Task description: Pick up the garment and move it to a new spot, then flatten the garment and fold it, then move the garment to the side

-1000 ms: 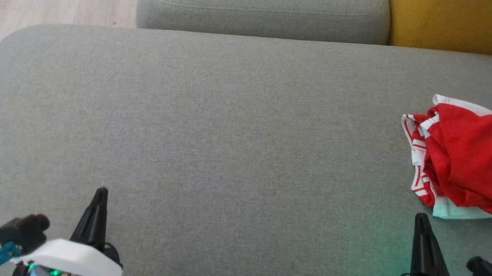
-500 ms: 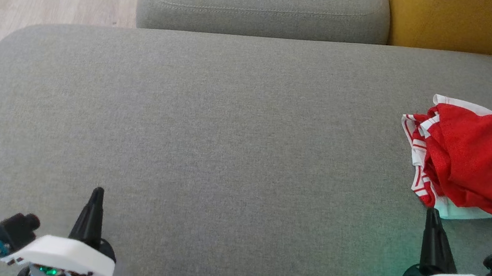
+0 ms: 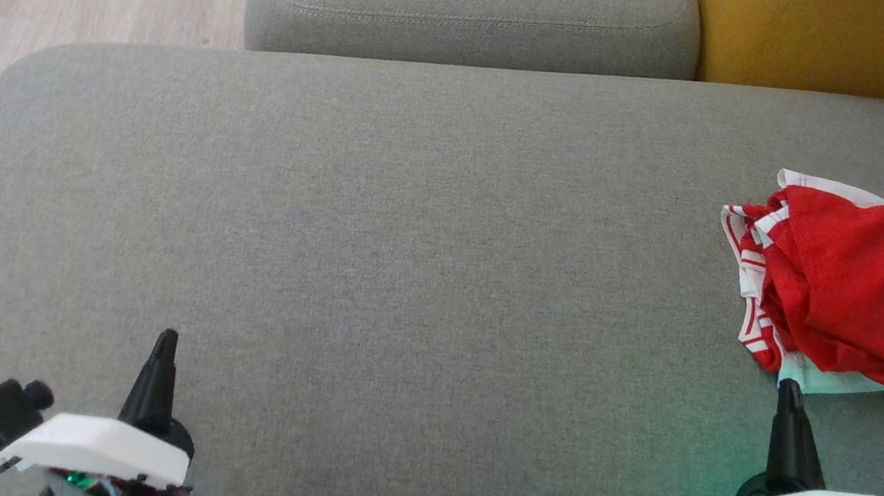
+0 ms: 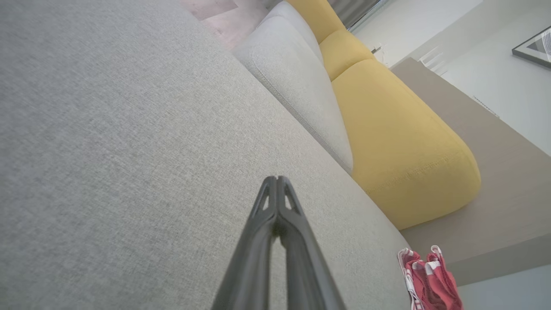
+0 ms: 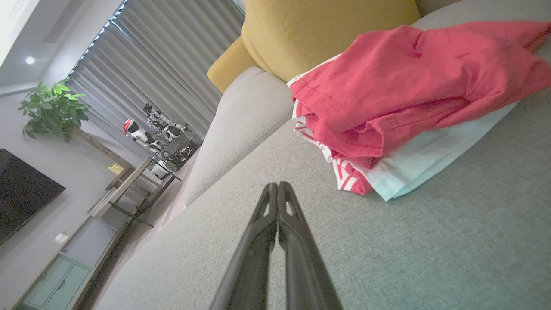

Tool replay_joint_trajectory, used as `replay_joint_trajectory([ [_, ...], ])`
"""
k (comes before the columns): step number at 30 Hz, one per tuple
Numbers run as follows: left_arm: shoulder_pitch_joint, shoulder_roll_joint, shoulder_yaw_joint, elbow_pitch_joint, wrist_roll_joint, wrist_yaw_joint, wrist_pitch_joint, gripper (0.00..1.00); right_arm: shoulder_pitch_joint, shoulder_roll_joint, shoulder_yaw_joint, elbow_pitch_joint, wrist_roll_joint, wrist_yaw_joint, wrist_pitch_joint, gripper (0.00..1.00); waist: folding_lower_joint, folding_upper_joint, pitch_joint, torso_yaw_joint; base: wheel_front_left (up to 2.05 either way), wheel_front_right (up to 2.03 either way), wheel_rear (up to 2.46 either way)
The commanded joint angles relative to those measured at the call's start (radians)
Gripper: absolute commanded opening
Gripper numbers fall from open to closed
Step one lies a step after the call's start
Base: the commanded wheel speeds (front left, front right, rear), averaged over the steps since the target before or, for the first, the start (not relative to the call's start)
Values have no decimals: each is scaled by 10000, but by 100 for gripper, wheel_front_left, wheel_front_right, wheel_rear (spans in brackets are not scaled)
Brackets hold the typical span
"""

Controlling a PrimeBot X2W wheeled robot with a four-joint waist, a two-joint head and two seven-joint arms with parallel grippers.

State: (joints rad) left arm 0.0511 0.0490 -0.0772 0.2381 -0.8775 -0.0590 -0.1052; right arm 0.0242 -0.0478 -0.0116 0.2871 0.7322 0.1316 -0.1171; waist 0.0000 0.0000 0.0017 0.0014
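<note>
two shut grippers hung low over the grey sofa seat [image 3: 409, 235]. within the last second the right gripper [image 3: 790, 389] had crept forward and a little outward. its tip had stood short of the garment and now reached the near pale hem; whether it touched the cloth i could not tell. its jaws were pressed together and held nothing. the left gripper [image 3: 165, 336] had slid slightly outward, jaws likewise closed and empty, with the garment far off to their right. the garment [image 3: 864, 286] itself had not shifted: a red bundle with striped white trim over a pale layer, lying just ahead of the right jaws. to my eye that heap suited either cloth waiting to be picked up or cloth already roughly folded and set aside, and the approach alone did not settle which. shut as they were, those jaws could take no cloth.
</note>
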Motion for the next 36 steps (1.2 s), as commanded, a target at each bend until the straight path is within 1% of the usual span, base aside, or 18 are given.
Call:
replay_joint_trajectory([
  [1, -630, 80, 315, -258, -219, -84, 76, 0, -591, -195, 26, -362, 270, -4, 67, 0, 0, 0, 0, 0, 0, 0, 0],
  [36, -1090, 91, 1030, -100, -3704, -391, 1051, 0, -930, -227, -322, -401, 4519, -7, 1022, 0, 0, 0, 7, -7, 0, 0, 0],
])
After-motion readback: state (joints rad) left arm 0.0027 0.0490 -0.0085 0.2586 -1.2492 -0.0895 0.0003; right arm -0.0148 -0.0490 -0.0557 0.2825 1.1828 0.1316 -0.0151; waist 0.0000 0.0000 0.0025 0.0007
